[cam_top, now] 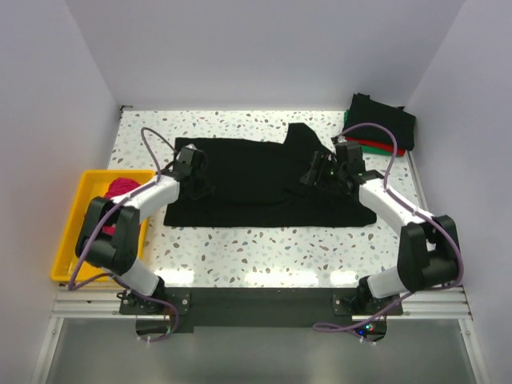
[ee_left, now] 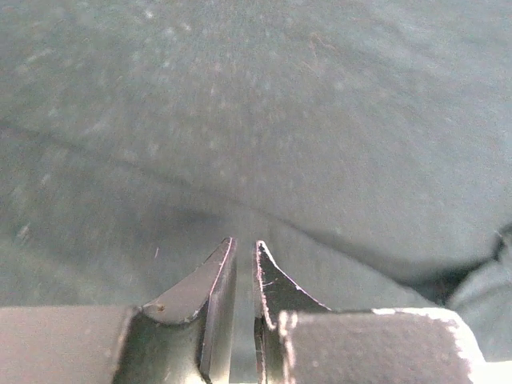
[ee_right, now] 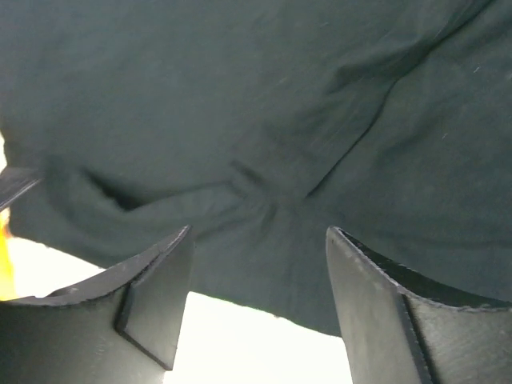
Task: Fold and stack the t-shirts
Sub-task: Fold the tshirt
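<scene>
Lying on a speckled, white-walled table (cam_top: 240, 248), the black t-shirt (cam_top: 256, 192) neighboured a yellow tray (cam_top: 66, 240) (pink cloth (cam_top: 122, 186) inside) and a folded stack (cam_top: 382, 122); left gripper (ee_left: 244, 244) stood barely parted, right gripper (ee_right: 258, 232) wide.

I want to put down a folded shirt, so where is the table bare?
Bare: the near strip of table in front of the black shirt, and the back-left corner behind the shirt. Crowded: the back right, with the stack, and the left, with the tray.
</scene>
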Robot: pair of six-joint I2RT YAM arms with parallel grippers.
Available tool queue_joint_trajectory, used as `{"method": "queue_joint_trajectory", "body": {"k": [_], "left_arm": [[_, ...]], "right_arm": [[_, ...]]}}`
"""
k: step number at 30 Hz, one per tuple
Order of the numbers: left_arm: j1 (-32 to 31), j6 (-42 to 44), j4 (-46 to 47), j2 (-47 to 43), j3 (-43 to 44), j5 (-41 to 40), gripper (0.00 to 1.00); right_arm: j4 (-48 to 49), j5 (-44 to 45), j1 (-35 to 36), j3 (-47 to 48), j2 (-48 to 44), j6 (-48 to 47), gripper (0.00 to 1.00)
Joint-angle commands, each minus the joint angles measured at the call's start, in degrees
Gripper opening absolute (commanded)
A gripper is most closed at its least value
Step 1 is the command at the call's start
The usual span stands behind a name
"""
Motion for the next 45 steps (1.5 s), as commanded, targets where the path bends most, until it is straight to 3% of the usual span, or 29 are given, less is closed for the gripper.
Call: {"method": "queue_joint_trajectory", "body": {"k": [1,9,18,26,45], "left_arm": [[0.31,-1.89,2.38,-7.15,-4.31,-2.22,0.18],[0.57,-7.25,5.01,-12.08,-15.57,-4.86,0.19],[1.10,-11.38,2.82,-14.01,-21.82,-9.52,0.16],[1.10,-11.47,1.68,-16.30,-23.76,-9.96,0.14],[1.19,-8.48,-0.96,-19.99,-22.18,-9.08,0.14]], "right_arm": [[1.52,3.60,0.09,4.60,5.24,-1.41,0.71],[7.49,1.23,0.35,6.55,15.88,1.75,0.74],[10.39,1.14,2.90,4.62,18.35,4.21,0.75],[12.24,-0.53,3.78,6.81,21.94,7.20,0.74],[8.65,-1.95,4.75,23.51,30.05,9.94,0.74]]}}
